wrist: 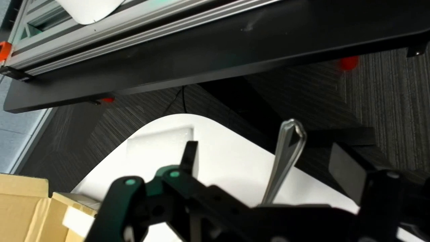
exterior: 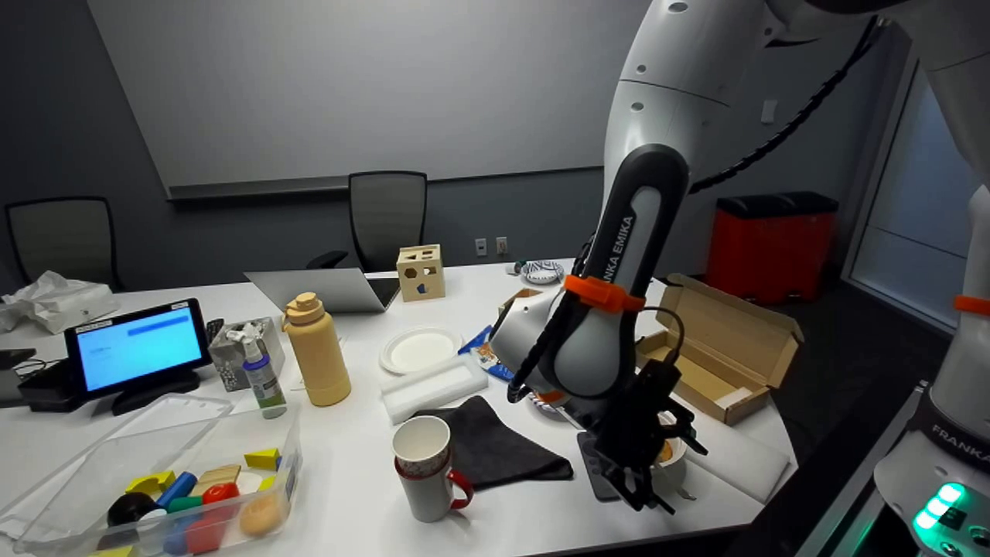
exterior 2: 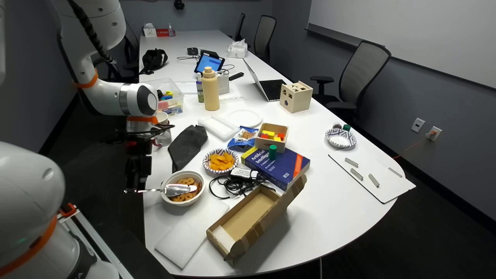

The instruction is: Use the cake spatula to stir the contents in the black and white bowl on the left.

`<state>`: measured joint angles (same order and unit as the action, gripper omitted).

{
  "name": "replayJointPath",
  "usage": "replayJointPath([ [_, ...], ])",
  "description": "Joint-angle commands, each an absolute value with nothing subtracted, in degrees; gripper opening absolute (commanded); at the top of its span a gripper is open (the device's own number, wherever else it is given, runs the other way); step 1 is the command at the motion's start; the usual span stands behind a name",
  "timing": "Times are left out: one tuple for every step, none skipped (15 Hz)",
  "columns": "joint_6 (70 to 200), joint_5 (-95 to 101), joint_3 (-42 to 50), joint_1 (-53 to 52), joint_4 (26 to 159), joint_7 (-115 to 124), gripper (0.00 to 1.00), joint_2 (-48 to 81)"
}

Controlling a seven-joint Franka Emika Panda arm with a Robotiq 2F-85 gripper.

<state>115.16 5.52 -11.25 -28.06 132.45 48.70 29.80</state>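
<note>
Since the gripper (wrist: 267, 160) stands wide, holding nothing, centre it on the cake spatula (exterior 2: 176, 189) resting in the white bowl (exterior 2: 186, 174)
The handle (wrist: 282, 166) looks nearer one pad (wrist: 347, 173); even the gaps, close firmly, then lift level towards the black and white bowl (exterior 2: 223, 171) of orange chips (exterior 2: 221, 159) nearby

Grey wall (exterior: 278, 236) behind, and there's the whiteboard (exterior: 387, 93), spread wide across it with a dark ledge (exterior: 263, 191) along its foot! Mesh-backed chairs (exterior: 388, 220) sit by the white desk (exterior 2: 317, 224), its end sweeping round in a curve. Dark striped carpet (wrist: 386, 94) below, and there, near a pale framed panel (exterior: 913, 201), a black-lidded red bin (exterior: 769, 259)!
</note>
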Motion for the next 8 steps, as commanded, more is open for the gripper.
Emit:
replayJointPath([
  [114.92, 8.10, -10.07, -28.92, 133.24, 51.54, 1.00, 29.97],
  [115.03, 8.51, -9.94, -28.90, 133.35, 51.91, 1.00, 30.19],
  [115.10, 8.83, -9.90, -28.87, 133.41, 52.26, 1.00, 30.47],
  [115.14, 8.98, -9.97, -28.87, 133.61, 52.57, 1.00, 30.55],
  [115.30, 9.15, -10.01, -28.92, 133.72, 52.78, 1.00, 30.72],
  [115.44, 9.25, -10.08, -28.96, 133.73, 53.00, 1.00, 30.98],
  [115.30, 9.22, -10.22, -29.03, 133.86, 53.13, 1.00, 31.07],
  [115.18, 9.09, -10.31, -29.04, 133.91, 53.13, 1.00, 31.22],
])
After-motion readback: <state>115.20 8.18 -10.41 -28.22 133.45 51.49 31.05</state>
